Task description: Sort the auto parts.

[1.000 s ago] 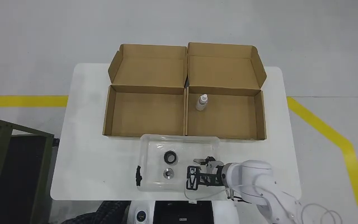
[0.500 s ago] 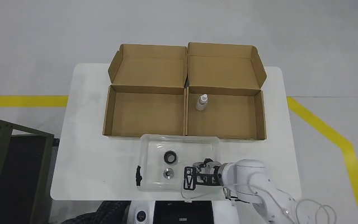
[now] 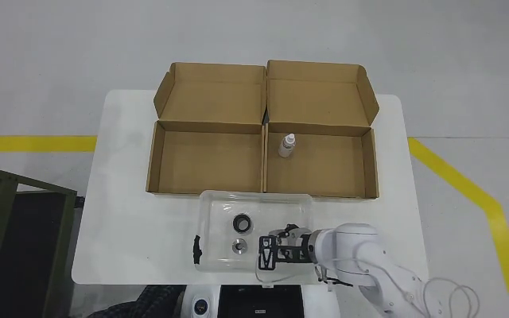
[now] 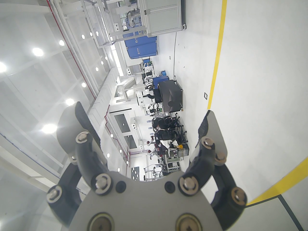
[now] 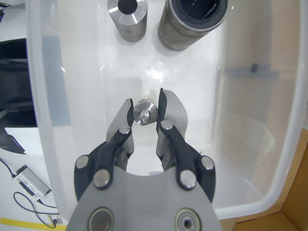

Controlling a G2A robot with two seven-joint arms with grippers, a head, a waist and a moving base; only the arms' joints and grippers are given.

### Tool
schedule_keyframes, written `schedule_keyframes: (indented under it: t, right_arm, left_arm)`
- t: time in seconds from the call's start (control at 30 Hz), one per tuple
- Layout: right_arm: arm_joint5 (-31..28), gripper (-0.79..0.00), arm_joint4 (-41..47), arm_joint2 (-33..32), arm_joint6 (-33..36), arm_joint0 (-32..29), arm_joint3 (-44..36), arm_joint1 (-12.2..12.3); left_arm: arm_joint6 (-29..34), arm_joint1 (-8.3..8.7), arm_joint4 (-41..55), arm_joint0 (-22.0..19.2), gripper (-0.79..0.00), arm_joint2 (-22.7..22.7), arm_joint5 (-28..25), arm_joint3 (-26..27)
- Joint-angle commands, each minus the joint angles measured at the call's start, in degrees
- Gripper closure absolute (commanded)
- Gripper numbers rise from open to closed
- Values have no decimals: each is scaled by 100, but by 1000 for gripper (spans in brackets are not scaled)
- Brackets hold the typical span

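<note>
White table [image 3: 119,199], clear bin [image 3: 254,193] holding steel bushing [image 5: 127,17] beside larger dark sleeve [image 5: 192,13], right gripper [image 5: 145,97] clamped on small metal pin [image 5: 145,116], left gripper [image 4: 143,110] jaws wide, empty

White rounded table [image 3: 119,199] lay centre. Yellow floor tape [image 3: 48,143] ran out at 9 o'clock. Dark olive-edged metal frame [image 3: 40,238] stood at 8 o'clock.

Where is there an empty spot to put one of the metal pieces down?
The empty cardboard box is bare all over. The second box is free except the far corner where the white bottle stands. The clear bin is crowded: wide cylinder, narrow cylinder, and the right gripper shut on a small metal part.
</note>
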State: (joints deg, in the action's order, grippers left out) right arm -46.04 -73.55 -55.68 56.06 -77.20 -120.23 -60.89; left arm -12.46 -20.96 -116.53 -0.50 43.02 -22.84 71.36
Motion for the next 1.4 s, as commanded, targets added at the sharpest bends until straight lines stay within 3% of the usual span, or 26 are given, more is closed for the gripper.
schedule_keyframes:
  t: [0.0,0.47,0.77,1.03,1.37]
  right_arm:
    - [17,0,104,-113,-180,-27,-59,19]
    - [-252,0,1434,-1212,-2239,-356,-32,170]
    - [-330,0,2500,-1421,-3236,-341,439,181]
    - [-150,0,3737,-1532,-3844,-191,962,160]
    - [-46,0,4898,-1603,-3944,-72,1350,161]
  left_arm:
    - [0,0,0,0,-785,0,0,0]
    - [0,0,0,0,-785,0,0,0]
    - [0,0,0,0,-785,0,0,0]
    - [0,0,0,0,-785,0,0,0]
    - [0,0,0,0,-785,0,0,0]
